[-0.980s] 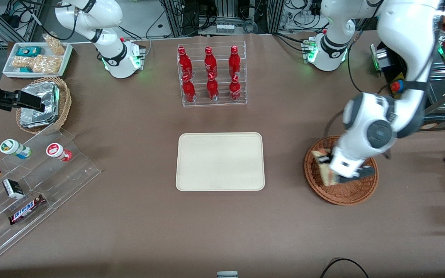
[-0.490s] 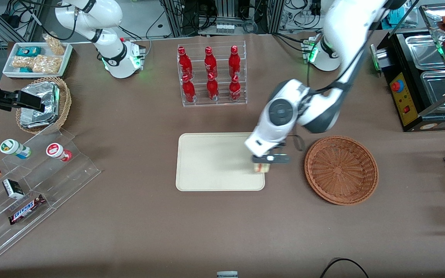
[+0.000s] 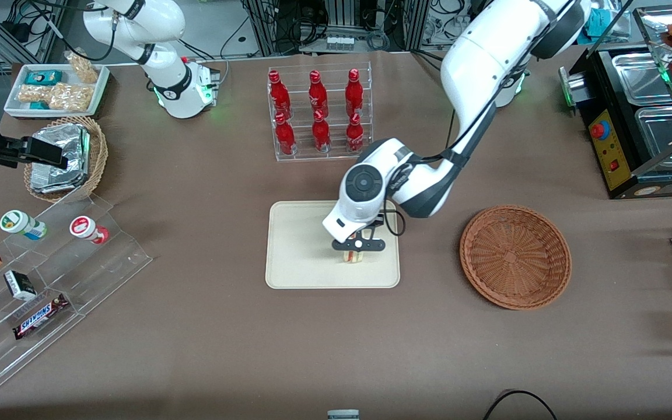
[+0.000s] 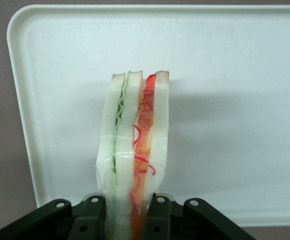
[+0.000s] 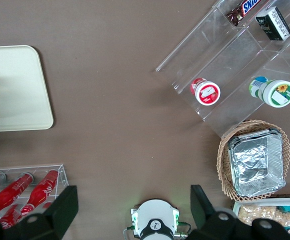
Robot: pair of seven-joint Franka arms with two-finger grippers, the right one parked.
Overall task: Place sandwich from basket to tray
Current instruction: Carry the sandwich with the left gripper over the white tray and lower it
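Note:
My left gripper (image 3: 354, 249) hangs over the cream-beige tray (image 3: 295, 245), above the part of it nearer the front camera, and is shut on the sandwich (image 3: 354, 256). In the left wrist view the black fingers (image 4: 92, 215) squeeze the plastic-wrapped wedge of white bread (image 4: 135, 150) with its green and orange-red filling, and the tray (image 4: 234, 75) lies below it. The sandwich is held edge-on; whether it touches the tray I cannot tell. The reddish-brown wicker basket (image 3: 515, 255) lies toward the working arm's end of the table with nothing in it.
A clear rack of red bottles (image 3: 318, 114) stands farther from the front camera than the tray. Toward the parked arm's end are a tan basket with foil packets (image 3: 65, 157), a white snack tray (image 3: 56, 87) and clear stepped shelves with snacks (image 3: 44, 280).
My gripper lifted the sandwich out of the basket and carried it sideways toward the parked arm's end, from the tray's edge to over the tray. The basket is left with nothing in it.

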